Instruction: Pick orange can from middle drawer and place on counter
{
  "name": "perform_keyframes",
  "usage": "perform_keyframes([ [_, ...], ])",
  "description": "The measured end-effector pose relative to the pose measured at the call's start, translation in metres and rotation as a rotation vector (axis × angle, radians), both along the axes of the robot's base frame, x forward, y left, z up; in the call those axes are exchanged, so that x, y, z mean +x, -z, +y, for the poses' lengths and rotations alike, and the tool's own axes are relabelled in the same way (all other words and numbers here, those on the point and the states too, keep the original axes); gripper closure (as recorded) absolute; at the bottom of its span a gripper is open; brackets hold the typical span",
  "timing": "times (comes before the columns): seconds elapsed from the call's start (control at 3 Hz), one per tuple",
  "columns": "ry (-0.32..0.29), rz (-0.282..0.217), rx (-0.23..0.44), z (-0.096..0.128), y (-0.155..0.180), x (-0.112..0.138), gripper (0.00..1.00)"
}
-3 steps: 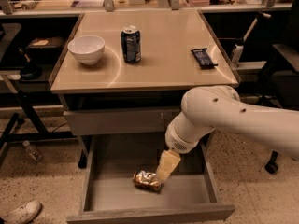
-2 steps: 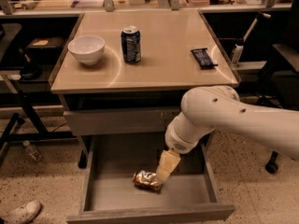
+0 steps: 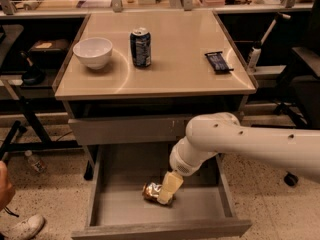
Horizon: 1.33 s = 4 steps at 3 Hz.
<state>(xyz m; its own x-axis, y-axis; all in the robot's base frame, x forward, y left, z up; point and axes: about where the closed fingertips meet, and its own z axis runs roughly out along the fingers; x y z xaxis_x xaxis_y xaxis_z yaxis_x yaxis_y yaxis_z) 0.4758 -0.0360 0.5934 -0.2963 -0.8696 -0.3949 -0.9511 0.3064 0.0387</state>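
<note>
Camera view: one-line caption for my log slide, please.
End effector reaches into the open middle drawer at the orange can; counter holds bowl, blue can, dark bar.

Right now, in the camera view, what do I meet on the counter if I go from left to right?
White bowl → dark blue can → dark wrapped bar. The gripper is not on the counter: it is lower, inside the open middle drawer, at the orange can.

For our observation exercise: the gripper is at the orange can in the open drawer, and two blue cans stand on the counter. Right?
No. The camera view shows one blue can on the counter; the gripper is at the orange can.
</note>
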Motion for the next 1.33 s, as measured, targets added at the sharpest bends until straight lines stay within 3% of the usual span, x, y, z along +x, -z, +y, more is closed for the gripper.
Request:
perform_keyframes([
  [0.33,0.015,0.016,0.01,0.004,0.034,0.003,0.0],
  [0.67,0.012,0.09,0.017,0.011,0.069,-0.002,0.0],
  [1.33,0.016,0.112,0.045,0.016,0.092,-0.004,0.0],
])
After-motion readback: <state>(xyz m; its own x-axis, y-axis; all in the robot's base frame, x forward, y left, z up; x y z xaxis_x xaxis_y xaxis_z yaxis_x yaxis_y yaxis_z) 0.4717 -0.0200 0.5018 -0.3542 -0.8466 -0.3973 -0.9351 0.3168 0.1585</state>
